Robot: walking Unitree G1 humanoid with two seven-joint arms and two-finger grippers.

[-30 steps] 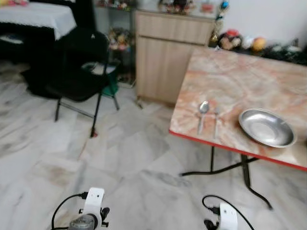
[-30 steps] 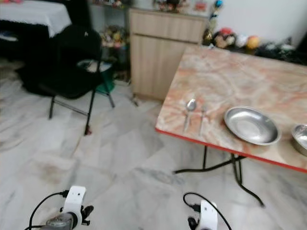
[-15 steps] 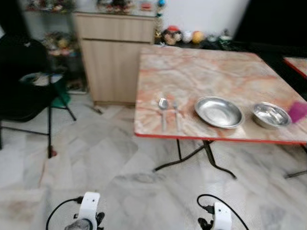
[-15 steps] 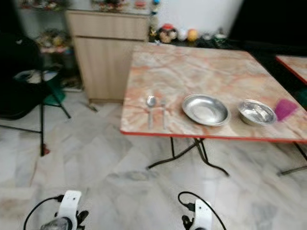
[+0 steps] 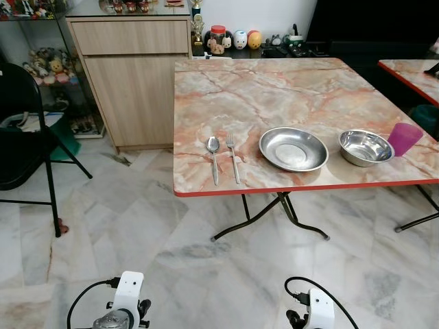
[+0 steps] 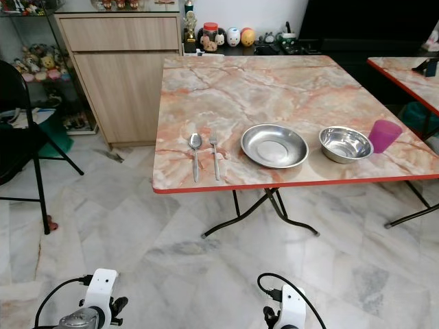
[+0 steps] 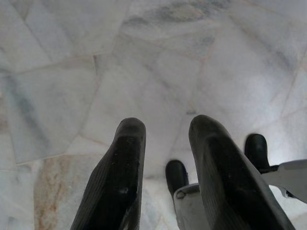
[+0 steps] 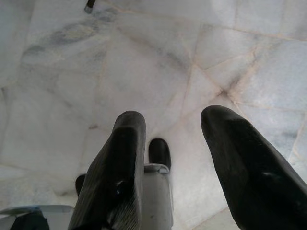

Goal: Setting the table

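A spoon [image 5: 213, 149], fork [image 5: 233, 155], plate [image 5: 293, 148], bowl [image 5: 365, 147] and pink cup [image 5: 404, 139] are sitting mid-frame on the table [image 5: 274, 89]. The left gripper [image 7: 165, 125] and right gripper [image 8: 175, 122] are hanging over the marble floor [image 5: 171, 240], fingers spread and holding nothing.

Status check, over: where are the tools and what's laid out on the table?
Both tools open, empty, hanging low over the marble floor: left tool, right tool. Table ahead holds spoon, fork, plate, bowl, pink cup. Black chair off left.

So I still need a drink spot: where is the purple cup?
In the eye views, the cup stands at the table's near right edge, just right of the bowl.
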